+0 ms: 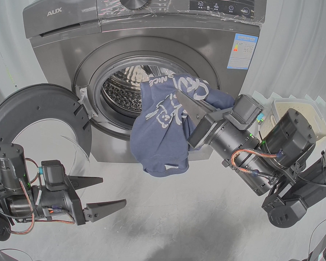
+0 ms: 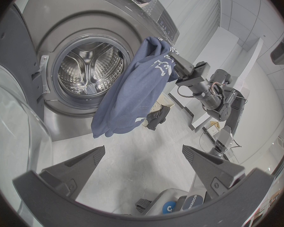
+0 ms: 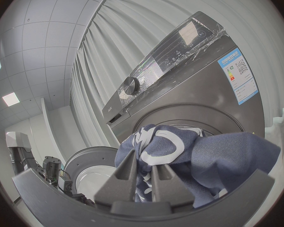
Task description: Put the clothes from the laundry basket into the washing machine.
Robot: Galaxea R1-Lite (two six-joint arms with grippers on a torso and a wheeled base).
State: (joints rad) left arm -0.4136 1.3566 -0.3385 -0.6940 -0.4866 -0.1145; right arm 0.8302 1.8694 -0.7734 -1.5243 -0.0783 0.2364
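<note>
Shirt (image 1: 159,142), navy with white print: you hold it in the right gripper (image 1: 181,98); fingers (image 3: 126,174) pressed together on a bunched fold near its top. The rest of the shirt hangs free in front of the washer (image 1: 61,48), across the right side of the open port (image 1: 94,87); hem below the port rim and off the floor (image 1: 170,218). Left wrist view puts the shirt outside the drum (image 1: 123,91), just in front of it; drum shows bare steel.

Door (image 1: 36,106) swung wide open on your left side. Your left gripper (image 1: 114,191) sits low in front of the door; fingers spread wide, empty; well apart from the shirt.

Basket (image 1: 311,113), cream, stands just right of the washer. A dark item (image 2: 157,115) lies at the basket's near side; you cannot tell what it is.
</note>
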